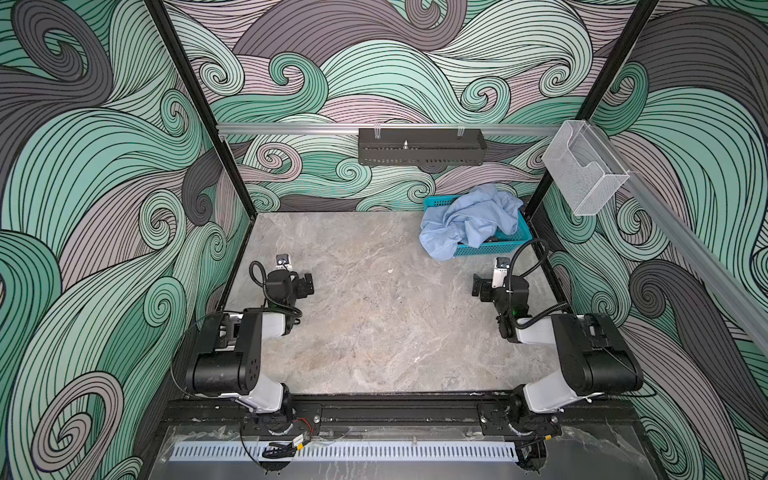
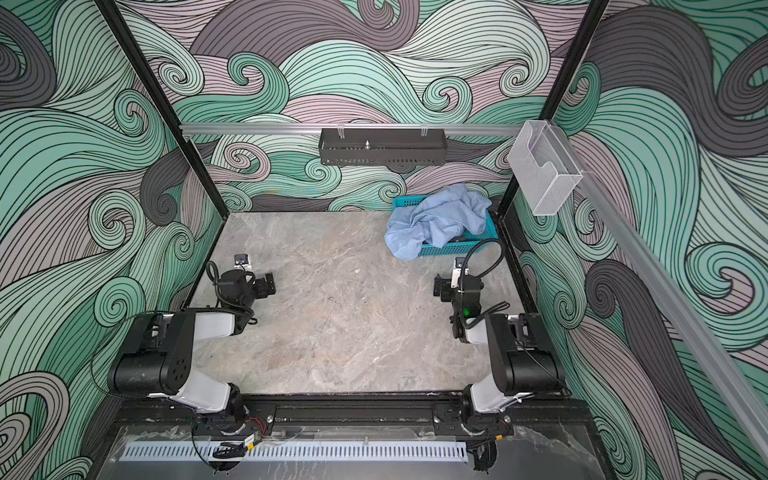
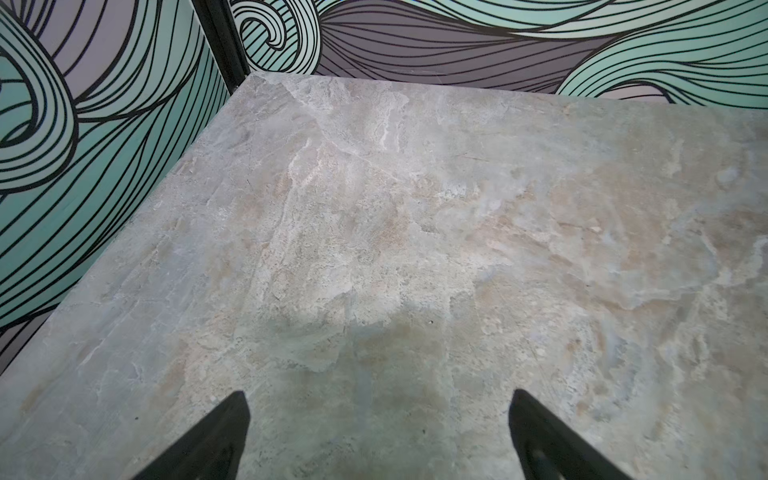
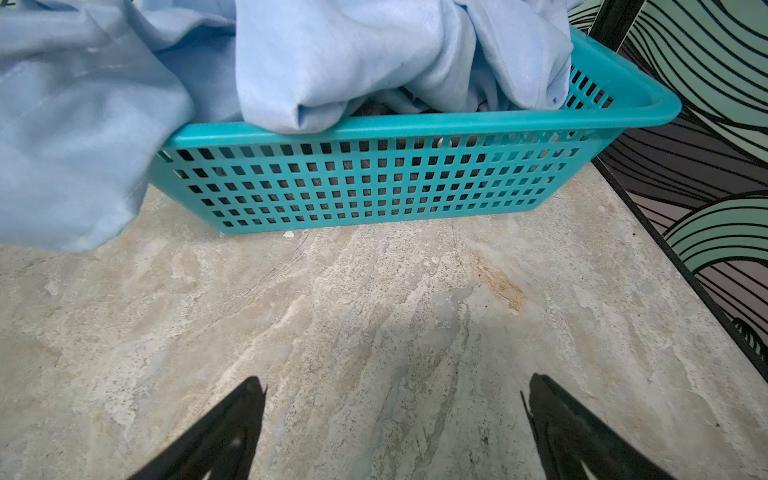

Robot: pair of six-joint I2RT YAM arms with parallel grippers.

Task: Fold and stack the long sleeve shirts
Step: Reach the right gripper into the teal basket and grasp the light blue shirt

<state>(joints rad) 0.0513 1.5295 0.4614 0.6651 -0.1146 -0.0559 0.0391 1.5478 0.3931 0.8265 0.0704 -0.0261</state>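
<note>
Along the left edge, the left side wall (image 1: pixel 83 208), printed with teal, grey and mauve swirls. Next to it, the left arm (image 1: pixel 232 353), folded back near the front rail, and the left pincer (image 3: pixel 377 395): hangs above bare table (image 1: pixel 374 316) near the left edge, jaws spread wide, grips nothing. In the left wrist view, only stone-patterned surface between the two black fingertips (image 3: pixel 232 419).

At centre, the grey marbled table, open between the two arms. Behind it on the back wall, a black perforated tray (image 1: pixel 422 149) hooked on a silver rail (image 1: pixel 291 129).

Right of centre, in the far right corner of the table, a light blue shirt (image 1: pixel 465 224), crumpled and unfolded. Lies heaped in a teal mesh basket (image 1: pixel 494 248), spills over the basket's left rim and reaches down to the table beside it. One garment or several: impossible to tell from the bundle. Under the cloth, something dark (image 1: pixel 492 239), too hidden to name.

Nearer the front, the right pincer (image 4: pixel 397 378): points at the basket's near wall from close by, touches neither basket nor cloth, jaws wide apart, empty. Further right, the right arm (image 1: pixel 590 361), bent like its twin, and a silver-white wire-mesh holder (image 1: pixel 582 174) fixed to the side rail. At the far right edge, the right side wall (image 1: pixel 706 208), same swirls.
</note>
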